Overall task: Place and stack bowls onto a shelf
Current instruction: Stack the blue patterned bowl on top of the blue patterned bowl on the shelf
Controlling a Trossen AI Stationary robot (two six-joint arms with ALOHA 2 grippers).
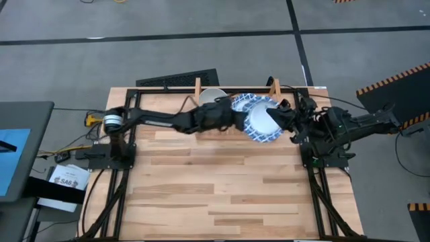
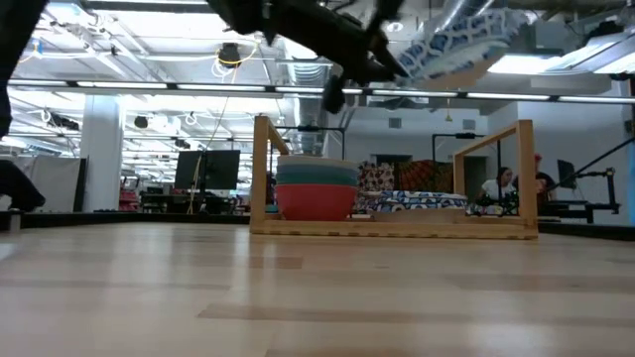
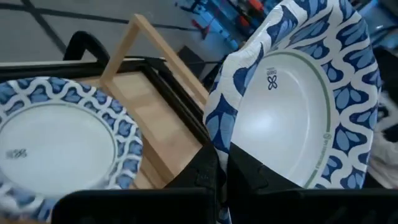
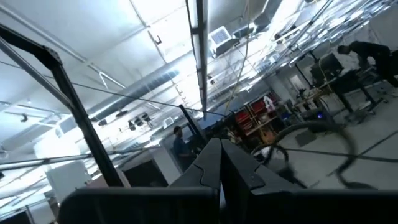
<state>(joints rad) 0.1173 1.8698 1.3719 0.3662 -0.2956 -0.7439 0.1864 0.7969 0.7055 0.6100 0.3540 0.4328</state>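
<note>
Your left arm reaches from its base at the table's left edge across to the far middle, where the left gripper [image 1: 243, 119] is clamped on the rim of a blue-patterned bowl [image 1: 263, 119]. In the left wrist view its dark fingers [image 3: 205, 174] pinch the near edge of that bowl [image 3: 292, 93], which is tilted steeply, its white inside facing the camera. From table height you see the same bowl [image 2: 458, 45] held high in the air, above the right part of the shelf [image 2: 397, 226] and well clear of it.

The shelf [image 1: 199, 85] stands at the far edge of the table. On its left side sits a stack of plain bowls: a red bowl [image 2: 316, 200] at the bottom, a green bowl [image 2: 317, 175] above it, and an off-white bowl [image 2: 316, 161] on top. On its right side lies a low stack of patterned bowls [image 2: 422, 201]; the top one [image 3: 59, 146] shows flat in the left wrist view, just beside the held bowl.

Your right arm waits at the table's far right, its right gripper [image 1: 293, 121] with fingers together on nothing, close beside the held bowl and pointing up toward the ceiling.
</note>
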